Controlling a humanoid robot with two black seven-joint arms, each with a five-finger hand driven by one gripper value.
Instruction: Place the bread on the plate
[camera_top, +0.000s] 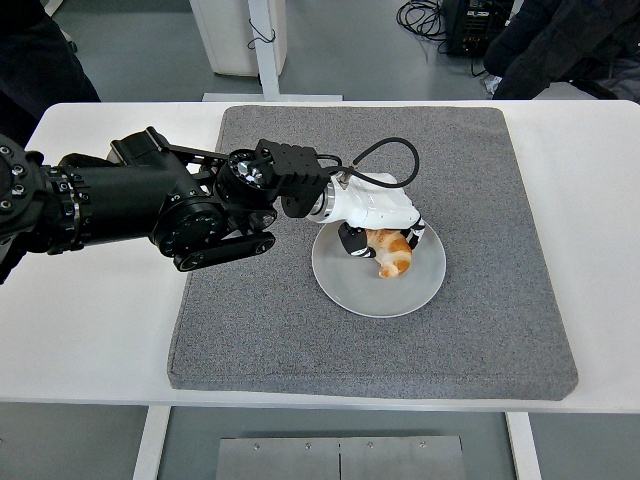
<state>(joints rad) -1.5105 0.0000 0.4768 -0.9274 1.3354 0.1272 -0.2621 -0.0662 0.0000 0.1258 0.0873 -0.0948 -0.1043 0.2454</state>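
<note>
Glossy white left robot hand (385, 228) on a chunky black arm reaching in from the left edge, fingers clamped on the bread (392, 251). Golden-orange, lumpy little roll, sitting low over the smooth round white plate (378, 290) at frame center, maybe touching, hard to tell. All on a coarse gray felt mat (300, 340) atop the white counter (90, 320).

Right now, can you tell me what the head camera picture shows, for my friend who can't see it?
The robot's left hand holds a piece of bread low over a white plate, fingers around it. The plate sits on a grey mat on a white table.
</note>
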